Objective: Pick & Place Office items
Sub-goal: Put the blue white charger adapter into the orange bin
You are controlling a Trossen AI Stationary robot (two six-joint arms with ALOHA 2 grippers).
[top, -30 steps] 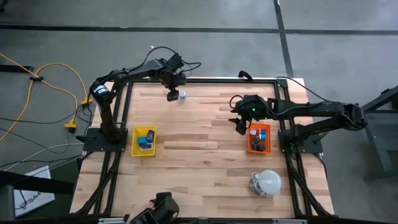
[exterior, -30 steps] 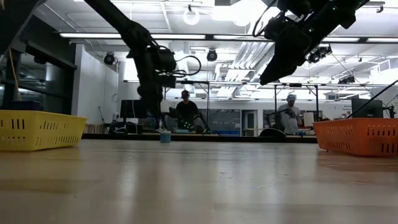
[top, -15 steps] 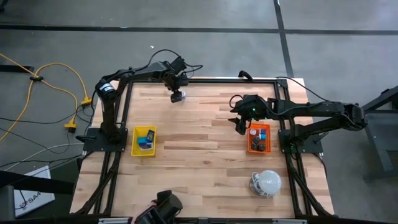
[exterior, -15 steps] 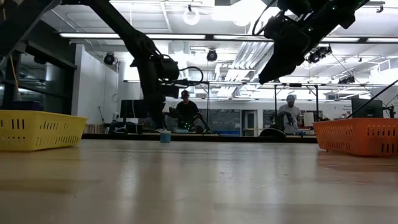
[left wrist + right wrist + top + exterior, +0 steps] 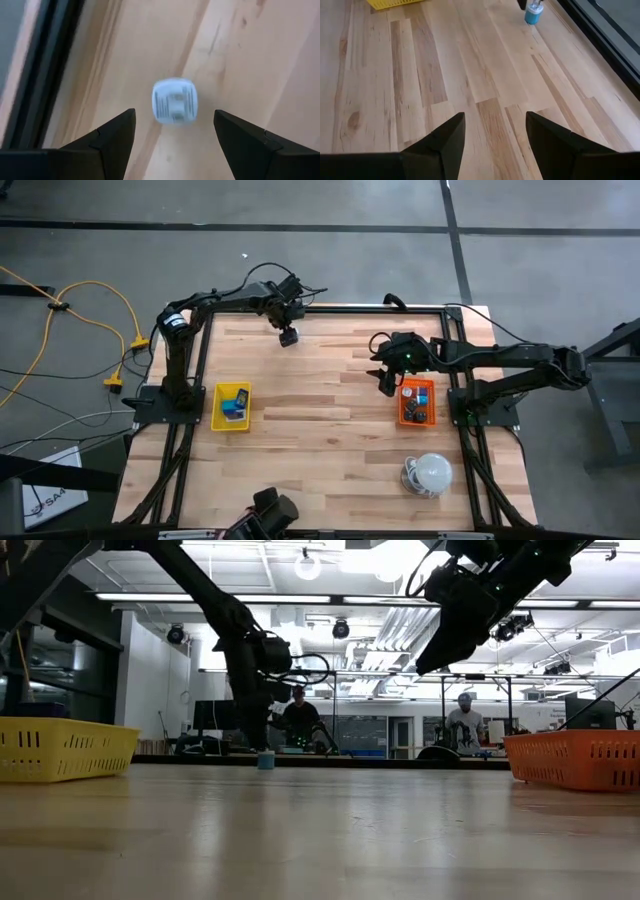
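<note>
Item 1: left gripper (image 5: 174, 131). Position: far edge of the table (image 5: 330, 430), directly above a small pale-blue, white-topped cylinder (image 5: 174, 100). Jaws spread wide, nothing between them; the cylinder sits centred in the gap in the left wrist view, standing upright on the wood. In the low view the left gripper (image 5: 262, 736) hangs just over that same piece (image 5: 265, 759).

Item 2: right gripper (image 5: 386, 387). Position: raised, just beside the orange tray (image 5: 402, 418), on its inner side. Jaws parted and empty in the right wrist view. It appears to wait.

Item 3: yellow tray (image 5: 219, 408). Position: left side of the table, holding some blue pieces. The orange tray holds several small dark and coloured pieces.

Item 4: white dome with cable (image 5: 432, 473). Position: near right corner, well apart from both arms.

Risk notes, by judgement:
- The cylinder is small, round and upright; a descent slightly off-centre would let 1 finger tip it over or roll it.
- It stands near the table's dark frame rail (image 5: 45, 75); a nudge that way could send it off the wood.
- Closing too high would pinch only the white top and let it slip.
</note>
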